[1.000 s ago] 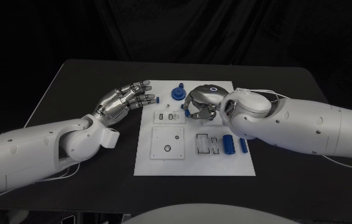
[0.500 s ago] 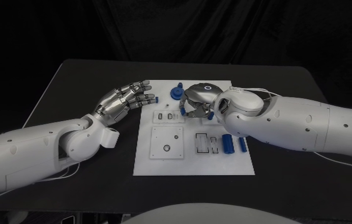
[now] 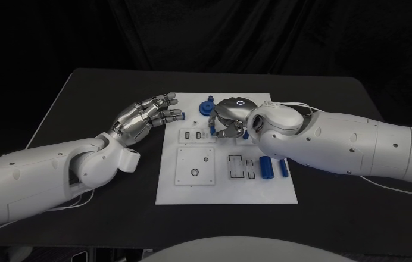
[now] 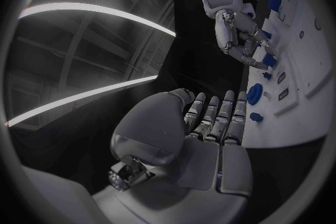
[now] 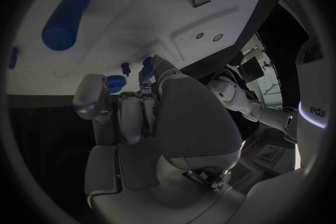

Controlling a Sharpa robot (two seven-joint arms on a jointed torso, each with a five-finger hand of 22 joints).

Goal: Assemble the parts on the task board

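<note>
right hand shifted toward board's far middle

moved a little leftward over the last second: right hand (image 3: 228, 119), now bent over the far part of the task board (image 3: 227, 193), fingers (image 5: 147, 70) curled down and seemingly pinching a small blue part (image 3: 244, 135), though the grip itself cannot be told for sure. left hand (image 3: 147, 118) unchanged, hovering beside the board's left edge, fingers (image 4: 217, 117) apart and empty. round blue part (image 3: 207, 108) standing near the board's far edge; blue cylinder (image 3: 267, 169) lying near its right edge. likely mid-placement, seating not yet done.
</note>
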